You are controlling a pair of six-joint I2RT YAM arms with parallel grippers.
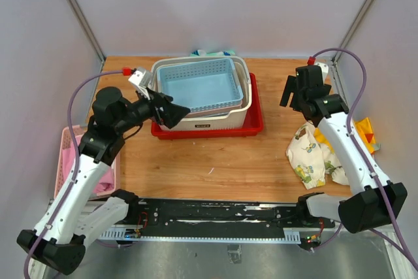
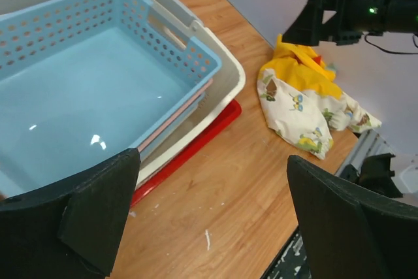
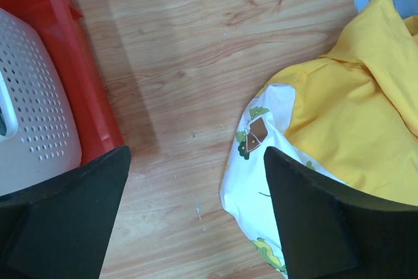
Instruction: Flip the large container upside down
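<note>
Light bright, even, soft. Comes from above, and my top view is well exposed, pale walls tinted faintly lavender. Shadows weak: one soft dark band on table beside red tray in right wrist view. Small white glints on blue basket floor in left wrist view. My left fingers close to lens, soft-edged, flat black with no surface detail; right fingers same. Wood grain and yellow cloth sharp, colours clean.
</note>
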